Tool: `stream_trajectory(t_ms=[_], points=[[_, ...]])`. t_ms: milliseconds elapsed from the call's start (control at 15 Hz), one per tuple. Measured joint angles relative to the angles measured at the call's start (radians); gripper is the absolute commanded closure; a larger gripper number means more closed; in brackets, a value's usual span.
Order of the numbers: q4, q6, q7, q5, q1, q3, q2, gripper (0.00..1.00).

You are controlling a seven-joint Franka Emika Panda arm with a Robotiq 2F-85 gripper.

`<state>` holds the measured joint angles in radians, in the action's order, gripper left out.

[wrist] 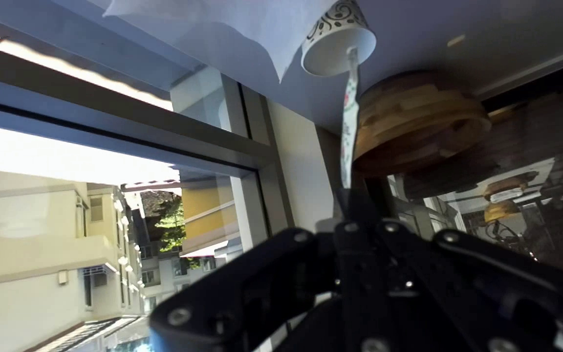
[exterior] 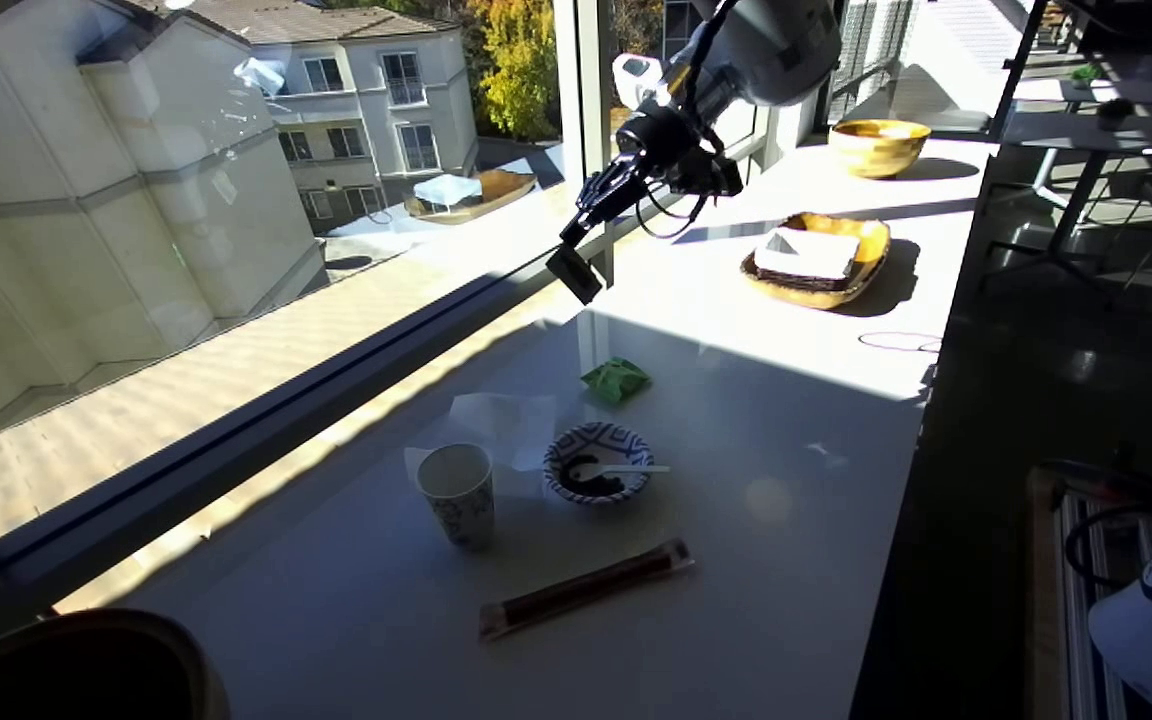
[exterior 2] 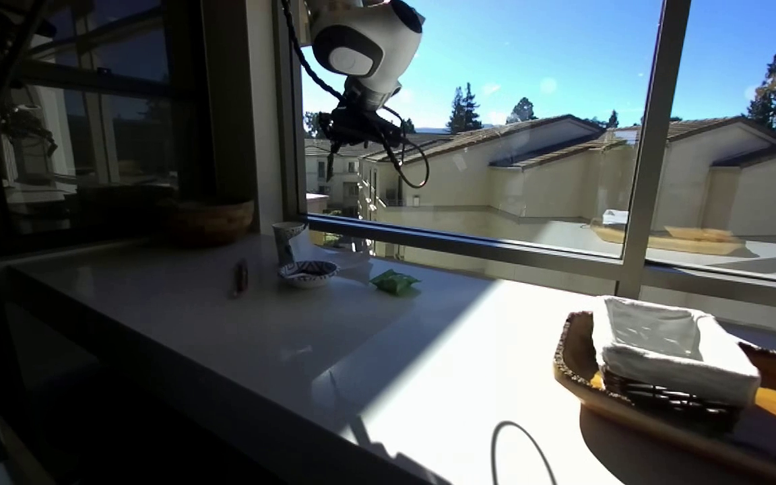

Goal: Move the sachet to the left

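Observation:
My gripper [exterior: 573, 236] is raised above the far part of the table by the window, beyond the green packet. In the wrist view, its fingers [wrist: 352, 198] are closed together on one end of the sachet [wrist: 349, 122]. The sachet is whitish with small red and green marks, thin and seen nearly edge-on. It sticks out past the fingertips. In an exterior view, the sachet [exterior: 574, 276] is a dark rectangle in shade, hanging below the fingertips and clear of the table. In an exterior view, the gripper [exterior 2: 331, 165] is dark against the window, and the sachet cannot be made out.
On the table stand a patterned white cup [exterior: 458, 500], a paper bowl [exterior: 558, 470] with a spoon, a napkin [exterior: 506, 420], a green packet [exterior: 617, 381] and a long brown stick [exterior: 586, 590]. A wooden tray [exterior 2: 580, 397] holds a basket. A wooden bowl [wrist: 403, 117] stands beyond the cup.

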<state>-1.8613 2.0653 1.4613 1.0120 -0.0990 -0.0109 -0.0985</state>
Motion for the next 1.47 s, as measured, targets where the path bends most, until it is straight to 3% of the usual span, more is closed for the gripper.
stream_trajectory(t_ms=[467, 800, 1467], points=[[0.176, -0.190, 0.088, -0.013, 0.096, -0.074, -0.109, 1.00], [0.344, -0.285, 0.089, -0.092, 0.166, -0.132, -0.245, 0.99], [0.354, -0.290, 0.083, -0.114, 0.160, -0.133, -0.248, 1.00]])
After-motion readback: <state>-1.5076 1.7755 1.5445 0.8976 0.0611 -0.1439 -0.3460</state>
